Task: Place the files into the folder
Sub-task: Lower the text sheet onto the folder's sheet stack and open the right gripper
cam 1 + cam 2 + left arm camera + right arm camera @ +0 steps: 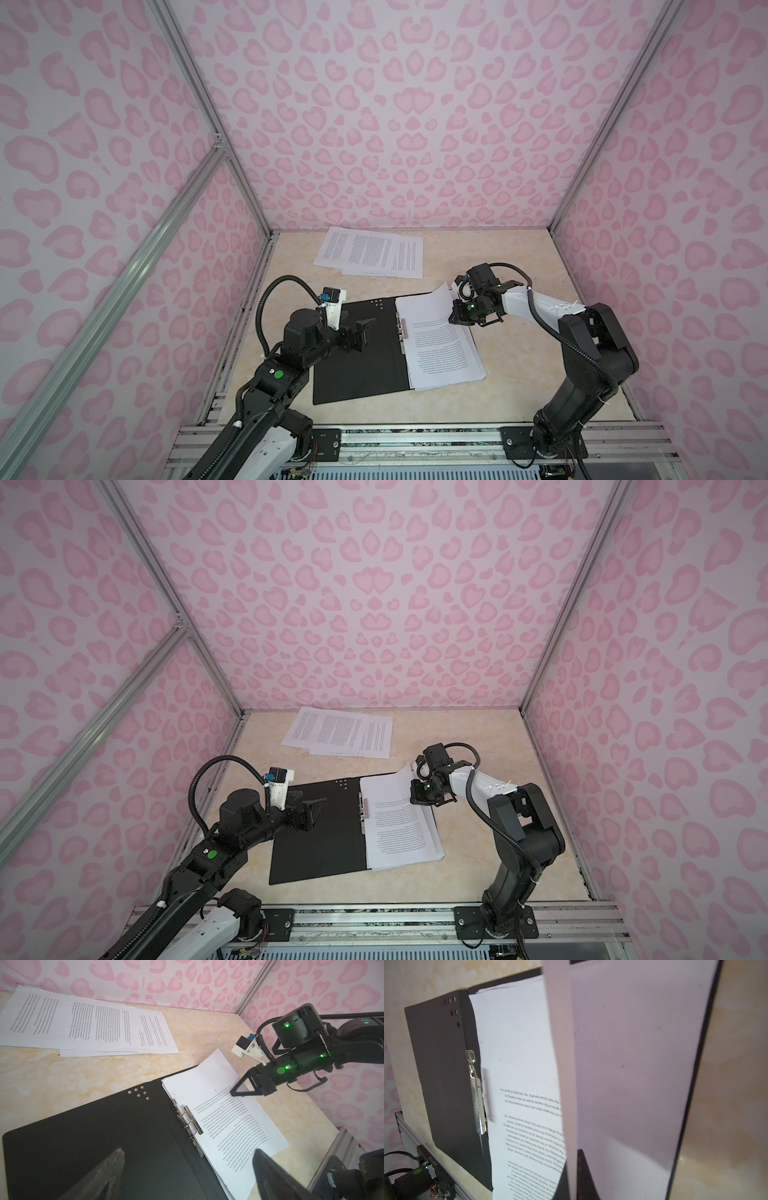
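The folder (357, 357) lies open on the table in both top views, black inside up, its metal clip (402, 330) along the spine. A stack of files (446, 353) lies on its right half. My right gripper (454, 319) is shut on the far right corner of the top sheet (436, 299), which curls up off the stack. In the right wrist view the jaws (574, 1159) pinch that sheet (519, 1043) edge-on. My left gripper (360, 337) hovers open over the bare left flap (83, 1136), holding nothing. More files (370, 251) lie loose at the back.
Pink patterned walls (395, 124) with aluminium posts close in the table at the back and both sides. A metal rail (415, 444) with the arm bases runs along the front edge. Bare beige tabletop (519, 257) shows to the right of the loose files.
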You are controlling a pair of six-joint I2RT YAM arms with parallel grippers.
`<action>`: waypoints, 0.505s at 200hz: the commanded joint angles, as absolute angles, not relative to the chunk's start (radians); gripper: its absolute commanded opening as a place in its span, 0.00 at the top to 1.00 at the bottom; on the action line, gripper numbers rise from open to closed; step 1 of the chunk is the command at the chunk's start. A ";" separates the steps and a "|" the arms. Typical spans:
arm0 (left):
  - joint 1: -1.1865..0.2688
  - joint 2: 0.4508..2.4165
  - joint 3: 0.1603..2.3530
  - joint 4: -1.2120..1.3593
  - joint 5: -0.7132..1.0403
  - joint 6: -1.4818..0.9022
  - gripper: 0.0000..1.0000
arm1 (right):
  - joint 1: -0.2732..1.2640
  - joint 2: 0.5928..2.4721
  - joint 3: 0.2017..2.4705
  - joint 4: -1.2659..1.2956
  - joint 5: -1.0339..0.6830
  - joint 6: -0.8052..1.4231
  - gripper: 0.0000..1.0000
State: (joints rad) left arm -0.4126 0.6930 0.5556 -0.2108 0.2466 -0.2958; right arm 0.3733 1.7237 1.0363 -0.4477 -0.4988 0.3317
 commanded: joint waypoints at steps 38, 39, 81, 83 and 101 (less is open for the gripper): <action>-0.411 0.699 0.569 -0.201 0.253 -0.299 0.02 | 0.376 1.734 1.032 -0.430 -0.510 0.336 1.00; -0.411 0.699 0.569 -0.200 0.253 -0.299 0.02 | 0.375 1.734 1.031 -0.430 -0.511 0.336 1.00; -0.412 0.699 0.568 -0.204 0.247 -0.300 0.02 | 0.374 1.740 1.036 -0.438 -0.511 0.330 0.99; -0.411 0.699 0.569 -0.204 0.247 -0.300 0.02 | 0.375 1.740 1.037 -0.440 -0.511 0.330 0.98; -0.411 0.701 0.571 -0.206 0.242 -0.300 0.02 | 0.374 1.729 1.026 -0.432 -0.506 0.334 0.78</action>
